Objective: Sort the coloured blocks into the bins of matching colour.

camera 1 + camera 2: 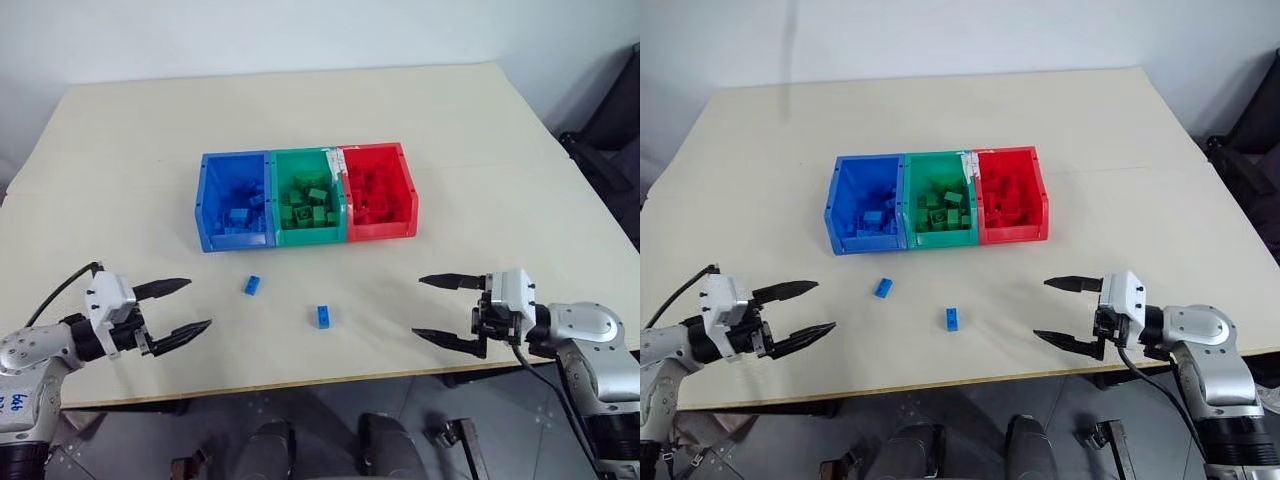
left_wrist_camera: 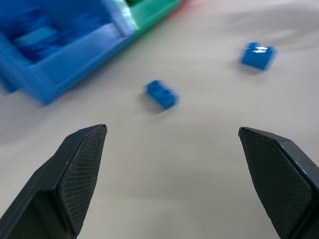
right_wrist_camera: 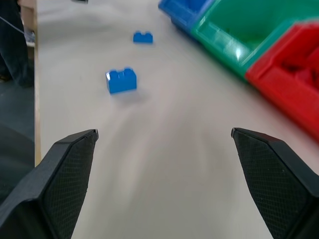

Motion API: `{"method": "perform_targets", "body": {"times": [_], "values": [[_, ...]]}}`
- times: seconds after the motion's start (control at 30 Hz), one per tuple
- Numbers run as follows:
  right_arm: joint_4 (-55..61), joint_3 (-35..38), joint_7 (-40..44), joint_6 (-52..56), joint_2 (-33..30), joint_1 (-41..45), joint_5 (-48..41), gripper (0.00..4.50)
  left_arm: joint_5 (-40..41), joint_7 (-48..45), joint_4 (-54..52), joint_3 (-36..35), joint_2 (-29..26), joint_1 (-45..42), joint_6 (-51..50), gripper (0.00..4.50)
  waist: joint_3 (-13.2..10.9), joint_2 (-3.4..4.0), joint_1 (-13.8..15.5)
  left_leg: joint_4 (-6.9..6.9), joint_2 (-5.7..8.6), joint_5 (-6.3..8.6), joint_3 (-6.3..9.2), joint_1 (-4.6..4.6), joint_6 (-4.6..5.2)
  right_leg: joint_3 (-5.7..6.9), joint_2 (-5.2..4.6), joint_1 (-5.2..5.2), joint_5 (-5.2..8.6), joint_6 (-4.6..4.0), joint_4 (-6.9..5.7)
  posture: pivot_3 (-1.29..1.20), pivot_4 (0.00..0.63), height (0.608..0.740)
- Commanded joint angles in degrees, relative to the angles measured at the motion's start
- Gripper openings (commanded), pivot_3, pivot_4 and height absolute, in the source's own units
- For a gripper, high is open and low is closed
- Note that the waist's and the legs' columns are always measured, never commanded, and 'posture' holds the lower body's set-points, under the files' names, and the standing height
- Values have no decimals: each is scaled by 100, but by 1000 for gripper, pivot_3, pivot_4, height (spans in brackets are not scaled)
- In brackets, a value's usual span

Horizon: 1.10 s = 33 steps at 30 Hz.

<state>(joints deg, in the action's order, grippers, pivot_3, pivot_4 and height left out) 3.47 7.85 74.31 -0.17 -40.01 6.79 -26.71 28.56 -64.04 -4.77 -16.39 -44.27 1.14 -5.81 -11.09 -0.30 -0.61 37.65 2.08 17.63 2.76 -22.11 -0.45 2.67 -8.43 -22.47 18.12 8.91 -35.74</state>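
Your blue bin (image 1: 236,200), green bin (image 1: 308,196) and red bin (image 1: 378,190) sit touching in a row mid-table (image 1: 500,130), each holding a jumble of same-coloured bricks too tangled to count. Two blue blocks lie loose at 6 o'clock of the row: the left block (image 1: 252,285) has its long axis running toward 1 o'clock, while the right block (image 1: 323,316) runs nearly 12 to 6. Your wrist views show their studs. The left gripper (image 1: 177,309) and right gripper (image 1: 436,309) face each other, jaws spread wide, holding nothing.
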Motion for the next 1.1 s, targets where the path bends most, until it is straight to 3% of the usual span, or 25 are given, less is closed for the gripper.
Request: {"method": "perform_targets", "body": {"times": [0.03, 0.17, 0.37, 0.6, 0.73, 1.03, 1.1], "values": [[337, 231, 41, -36, -114, -201, -245, 4482, -183, 59, -610, 480, -40, -252, -168, 4500, 0, 0, 70, 4, 0, 0, 0, 0, 1, 0, -1, 1, -1, 1, 0, 0, 150, 740], [682, 428, -84, 93, -216, -597, -345, 4482, -575, 349, -1110, 1689, 301, -1052, -810, 4500, -2, 3, 209, 27, 8, 3, -1, -5, 6, 0, -2, 10, -5, 9, -2, 0, 150, 740], [1124, 654, -329, 317, -295, -965, -487, 4482, -1342, 897, -1102, 2901, 813, -1844, -1592, 4500, -1, 2, 193, 39, 28, 6, -3, -7, 10, -2, 2, 12, -8, 15, -9, 0, 150, 740], [1441, 750, -493, 534, -350, -1111, -577, 4482, -1824, 1598, -879, 3455, 1522, -2275, -2212, 4500, -1, 2, 216, 41, 27, 6, -2, -7, 10, -4, 5, 13, -8, 14, -6, 0, 150, 740], [1593, 759, -646, 608, -301, -1133, -563, 4482, -1956, 1575, -885, 3617, 1532, -2287, -2334, 4500, -1, 2, 213, 49, 28, 6, 0, -11, 11, -3, 5, 13, -8, 15, -7, 0, 150, 740], [1481, 602, -779, 533, -208, -1017, -457, 4500, -2062, 1541, -797, 3586, 1520, -2306, -2168, 1749, -1, 2, 215, 48, 27, 6, 2, -10, 11, -4, 5, 14, -8, 15, -6, 0, 150, 740], [1403, 529, -775, 503, -172, -923, -430, 4500, -2005, 1563, -801, 3489, 1561, -2281, -2051, 1444, -1, 2, 210, 48, 27, 6, 2, -10, 11, -4, 5, 14, -8, 15, -5, 0, 150, 740]]}}
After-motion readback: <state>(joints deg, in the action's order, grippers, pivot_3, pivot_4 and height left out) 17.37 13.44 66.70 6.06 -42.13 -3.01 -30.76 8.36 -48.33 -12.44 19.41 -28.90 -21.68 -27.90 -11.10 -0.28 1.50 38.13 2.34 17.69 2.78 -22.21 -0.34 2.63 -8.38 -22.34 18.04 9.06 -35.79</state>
